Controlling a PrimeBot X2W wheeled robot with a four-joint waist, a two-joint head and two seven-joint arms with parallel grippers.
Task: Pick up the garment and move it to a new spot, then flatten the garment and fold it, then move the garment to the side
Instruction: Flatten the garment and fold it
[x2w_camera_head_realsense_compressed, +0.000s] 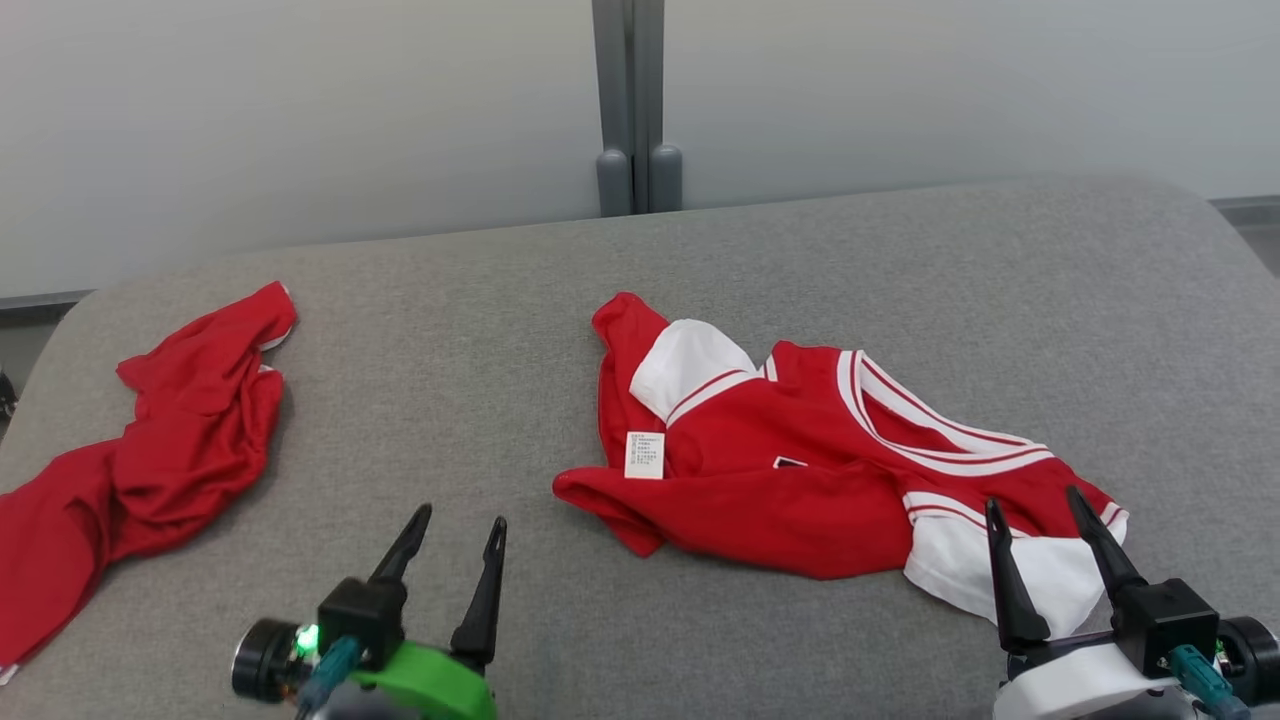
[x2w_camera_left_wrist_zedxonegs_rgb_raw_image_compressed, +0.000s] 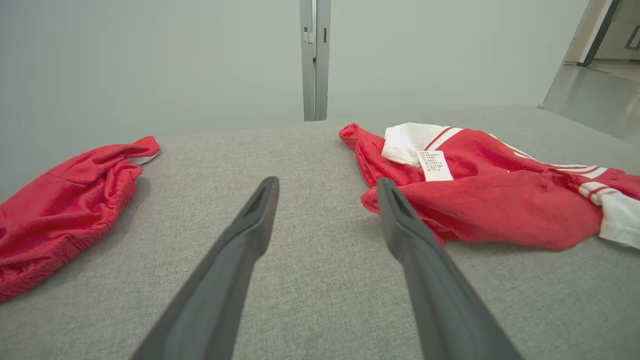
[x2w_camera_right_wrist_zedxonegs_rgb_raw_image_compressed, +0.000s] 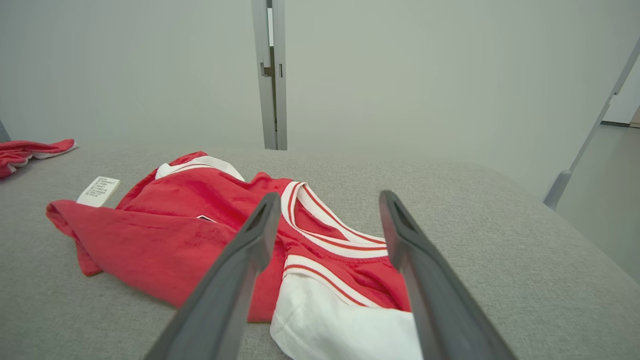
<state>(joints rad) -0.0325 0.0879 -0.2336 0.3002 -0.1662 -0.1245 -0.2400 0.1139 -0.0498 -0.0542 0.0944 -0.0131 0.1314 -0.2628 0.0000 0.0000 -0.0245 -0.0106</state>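
Note:
A crumpled red garment (x2w_camera_head_realsense_compressed: 800, 470) with white sleeves and white-striped trim lies right of centre on the grey table (x2w_camera_head_realsense_compressed: 480, 330), a white care label (x2w_camera_head_realsense_compressed: 644, 454) showing on its left part. It also appears as the garment (x2w_camera_left_wrist_zedxonegs_rgb_raw_image_compressed: 480, 190) in the left wrist view and the garment (x2w_camera_right_wrist_zedxonegs_rgb_raw_image_compressed: 200, 230) in the right wrist view. My left gripper (x2w_camera_head_realsense_compressed: 460, 520) stands open over bare table, left of the garment's near corner. My right gripper (x2w_camera_head_realsense_compressed: 1035, 500) is open just above the garment's white near-right sleeve (x2w_camera_right_wrist_zedxonegs_rgb_raw_image_compressed: 340, 320), nothing between its fingers.
A second red garment (x2w_camera_head_realsense_compressed: 150, 440) lies bunched at the table's left edge, also seen as the red garment (x2w_camera_left_wrist_zedxonegs_rgb_raw_image_compressed: 65, 205) in the left wrist view. A grey post (x2w_camera_head_realsense_compressed: 630, 100) stands against the pale wall behind the table. The table's right edge curves down.

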